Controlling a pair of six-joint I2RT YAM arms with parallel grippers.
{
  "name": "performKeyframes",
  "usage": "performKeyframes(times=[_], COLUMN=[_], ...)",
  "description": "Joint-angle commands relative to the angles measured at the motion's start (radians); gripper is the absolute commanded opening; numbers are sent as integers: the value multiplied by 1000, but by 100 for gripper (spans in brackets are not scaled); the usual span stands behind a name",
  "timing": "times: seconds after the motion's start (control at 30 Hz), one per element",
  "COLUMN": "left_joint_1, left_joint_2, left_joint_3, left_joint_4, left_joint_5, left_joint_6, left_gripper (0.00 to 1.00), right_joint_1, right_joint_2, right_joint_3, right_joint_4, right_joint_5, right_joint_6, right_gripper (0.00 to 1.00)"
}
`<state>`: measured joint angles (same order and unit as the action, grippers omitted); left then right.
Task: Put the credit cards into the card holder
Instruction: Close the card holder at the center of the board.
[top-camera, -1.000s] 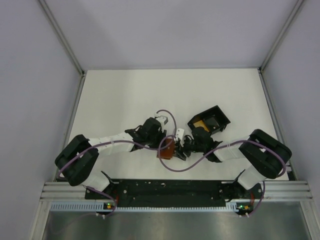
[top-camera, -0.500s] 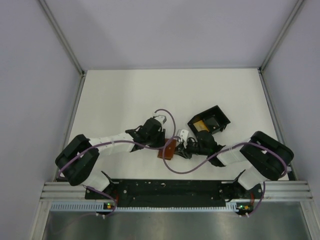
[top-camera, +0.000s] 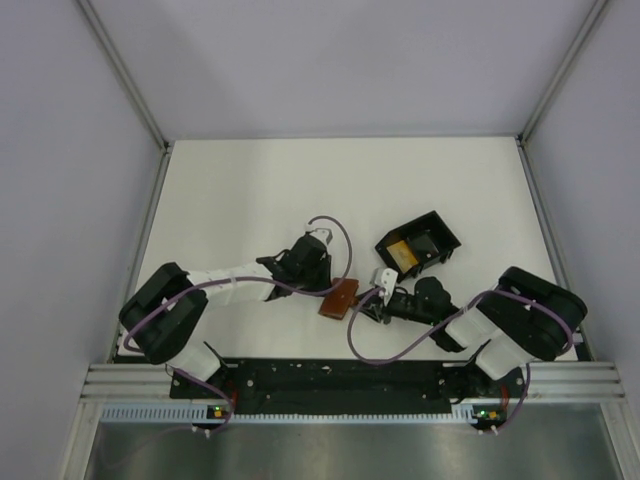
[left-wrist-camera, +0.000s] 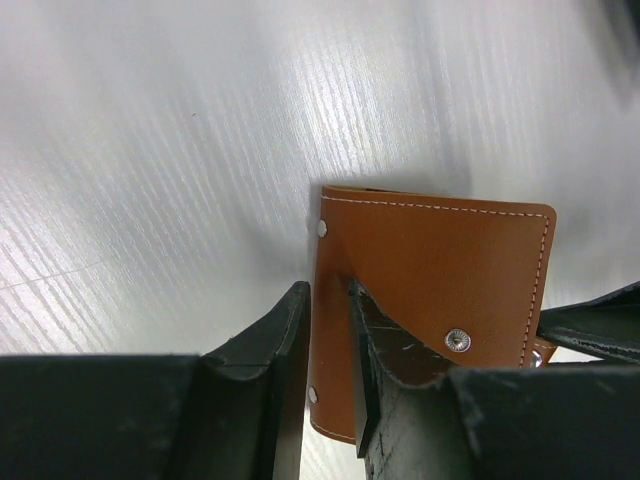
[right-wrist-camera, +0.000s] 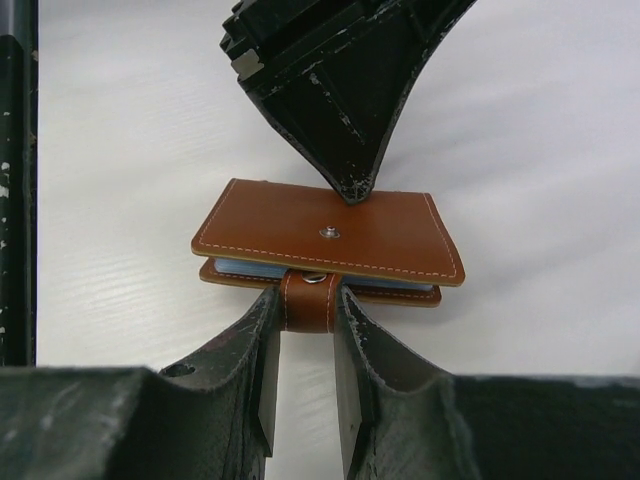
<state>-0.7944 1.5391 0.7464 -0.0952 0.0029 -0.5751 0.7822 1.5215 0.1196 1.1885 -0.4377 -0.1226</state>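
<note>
We see the right gripper (right-wrist-camera: 300, 300) has just pinched the card holder's (top-camera: 340, 297) tab, while the left gripper (left-wrist-camera: 330, 330) pins its edge, cards apparently inside.

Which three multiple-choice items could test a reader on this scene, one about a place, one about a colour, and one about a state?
1. Where is the black slotted box relative to the card holder in the top view?
A. up and to the right
B. down and to the left
C. underneath it

2. What colour is the card edge showing between the holder's flaps?
A. red
B. pale blue
C. green

3. What does the right gripper pinch?
A. nothing
B. a loose card
C. the closing tab

Answers: 1 A, the box lies farther from the arm bases, rightward. 2 B, the right wrist view shows it. 3 C, the fingers flank the tab.
</note>
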Motion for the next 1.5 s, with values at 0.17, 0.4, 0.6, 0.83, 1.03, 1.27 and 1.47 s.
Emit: performKeyframes(times=[0.17, 0.4, 0.6, 0.83, 1.03, 1.27, 1.47], left_joint_1=[1, 1, 0, 1, 1, -3, -37], left_joint_2=[59, 67, 87, 99, 93, 58, 16], left_joint_3=[14, 19, 34, 34, 28, 7, -10], left_joint_4=[-26, -14, -20, -21, -17, 32, 125], left_joint_5=[-53, -55, -61, -64, -75, -20, 72], left_joint_6=[-19, -48, -58, -66, -60, -8, 61], left_gripper=[25, 25, 25, 25, 25, 25, 25], right_joint_1=[34, 65, 101, 135, 137, 135, 137], right_joint_2=[16, -47, -41, -116, -164, -109, -107], right_joint_3=[-38, -78, -89, -101, -101, -95, -115], right_joint_4=[335, 336, 419, 421, 373, 355, 316], right_joint_5=[14, 96, 151, 221, 218, 276, 335], right_joint_6=[6, -37, -64, -101, -92, -45, -35], right_gripper=[0, 0, 0, 0, 1, 1, 8])
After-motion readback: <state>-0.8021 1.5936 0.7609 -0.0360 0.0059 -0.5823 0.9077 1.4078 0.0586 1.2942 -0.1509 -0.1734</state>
